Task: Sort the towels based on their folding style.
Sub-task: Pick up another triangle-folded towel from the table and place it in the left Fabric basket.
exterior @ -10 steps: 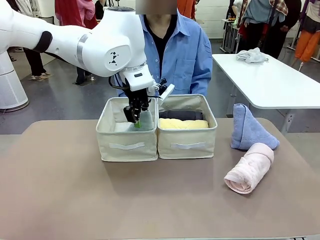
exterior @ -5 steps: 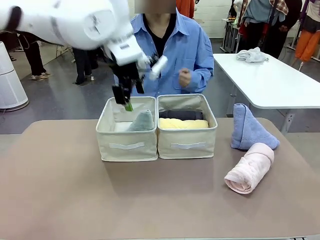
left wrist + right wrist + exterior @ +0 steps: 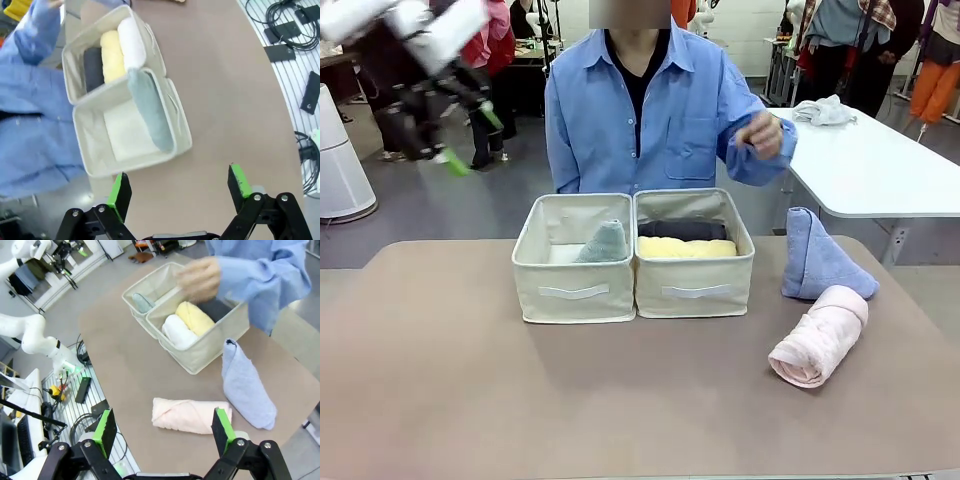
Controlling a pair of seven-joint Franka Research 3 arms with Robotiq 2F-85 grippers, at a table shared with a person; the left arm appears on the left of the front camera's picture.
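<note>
Tabletop (image 3: 225, 100) below, left pincer (image 3: 178, 175) gapes wide (empty).

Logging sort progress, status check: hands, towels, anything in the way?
Left hand open, empty. Right hand open, empty. Pink roll, blue triangle unsorted on table. Person's hand raised above right box.

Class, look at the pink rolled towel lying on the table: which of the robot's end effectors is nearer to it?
Right. The right end effector is held open high and off to the side of the pink towel, which lies between its fingers in the wrist view. The left end effector is raised high at the far left, well away from it.
</note>
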